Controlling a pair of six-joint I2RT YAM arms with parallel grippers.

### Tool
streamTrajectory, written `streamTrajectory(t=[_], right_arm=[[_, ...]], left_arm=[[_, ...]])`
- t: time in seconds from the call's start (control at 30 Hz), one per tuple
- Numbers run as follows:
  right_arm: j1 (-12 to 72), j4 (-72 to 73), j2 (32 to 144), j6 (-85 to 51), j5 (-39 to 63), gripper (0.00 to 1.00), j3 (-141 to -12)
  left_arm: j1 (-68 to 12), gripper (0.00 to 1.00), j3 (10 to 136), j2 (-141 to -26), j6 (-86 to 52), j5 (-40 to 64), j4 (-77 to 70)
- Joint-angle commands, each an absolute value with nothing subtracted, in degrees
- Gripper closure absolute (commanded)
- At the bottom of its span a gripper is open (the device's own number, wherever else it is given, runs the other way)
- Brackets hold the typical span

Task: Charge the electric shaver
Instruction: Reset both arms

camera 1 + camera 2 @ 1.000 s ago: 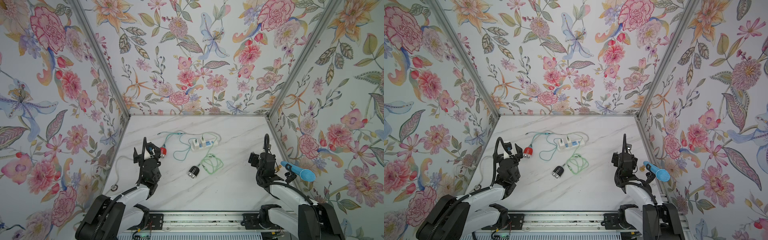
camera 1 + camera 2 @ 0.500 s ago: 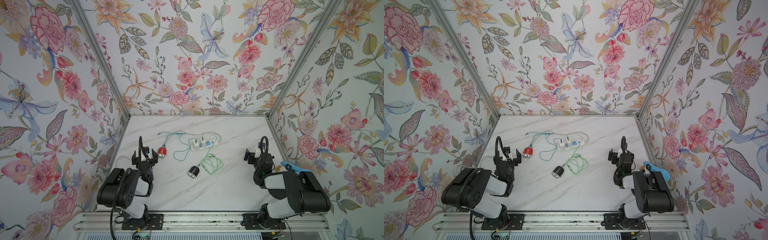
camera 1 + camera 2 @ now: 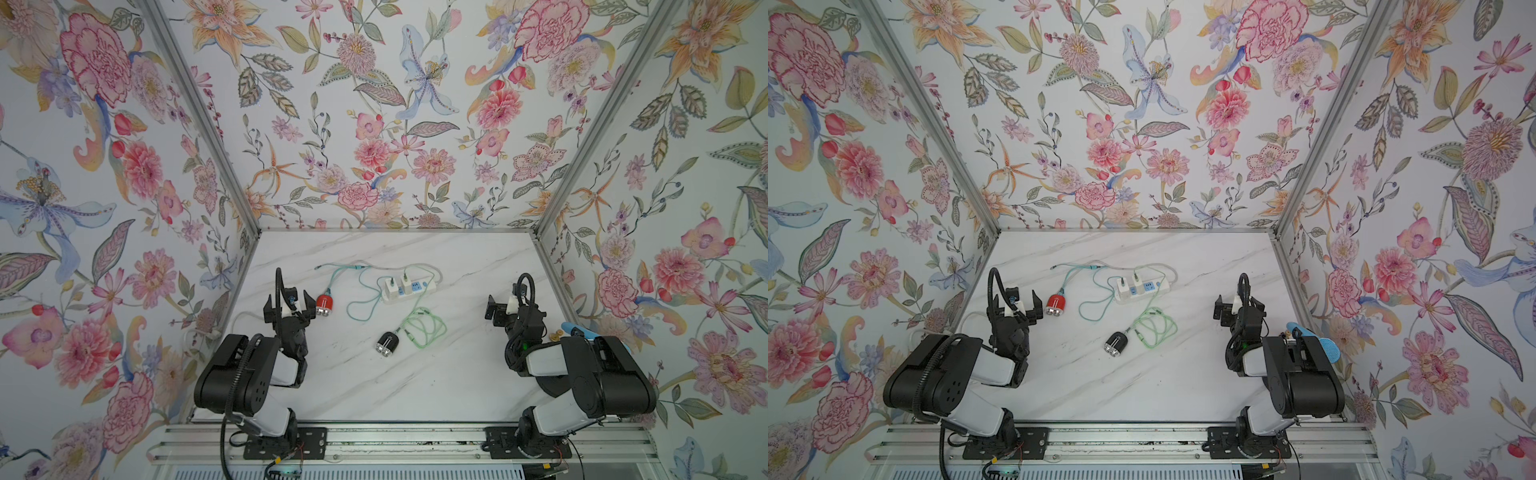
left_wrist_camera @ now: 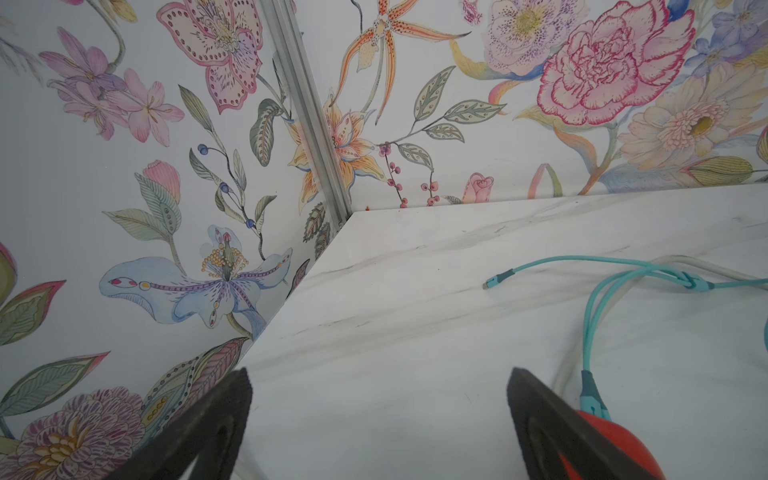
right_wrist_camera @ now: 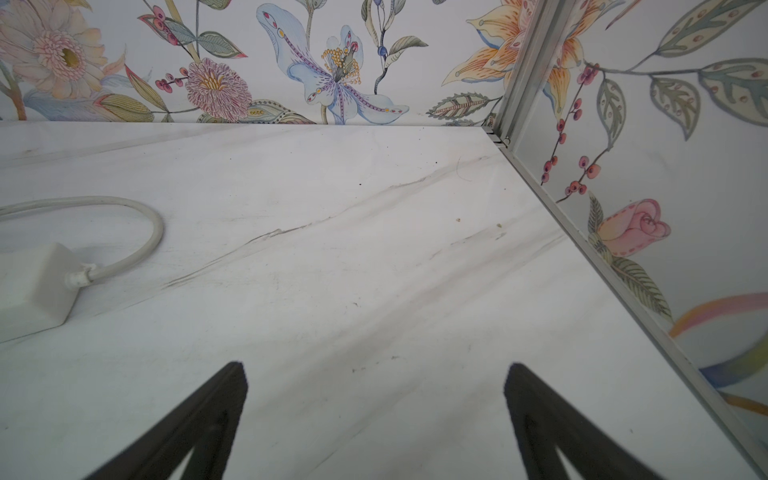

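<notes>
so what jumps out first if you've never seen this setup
The loud flowered walls boxing in a white marble table hit first. Next, mid-table, a white power strip sits among a looping teal cable and green cable, with a red shaver close beside the open left gripper and a black shaver nearer the centre. The right gripper, also open, hangs over bare table on the other side.

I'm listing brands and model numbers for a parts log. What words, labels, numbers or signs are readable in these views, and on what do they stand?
No text can be read in any view.
power strip: blue patches on top; any print is too small to read.
red shaver: no legible label.
black shaver: no legible label.
walls: flower pattern only, no lettering.
</notes>
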State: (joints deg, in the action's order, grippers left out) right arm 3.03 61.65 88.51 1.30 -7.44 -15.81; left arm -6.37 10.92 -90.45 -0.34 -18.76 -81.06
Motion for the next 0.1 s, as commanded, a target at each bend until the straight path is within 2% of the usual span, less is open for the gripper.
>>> streamTrajectory(t=[0.0,0.07], right_arm=[[2.77,63.81,88.55,2.13,-6.67,0.00,-16.59],[2.30,63.71,88.48,1.10,-7.71,0.00,-16.52]], left_arm=[[-5.89,0.01,11.19,-90.62,-1.41,-20.22,-82.64],[-5.93,0.01,11.42,-90.57,-1.41,-20.30,-82.22]])
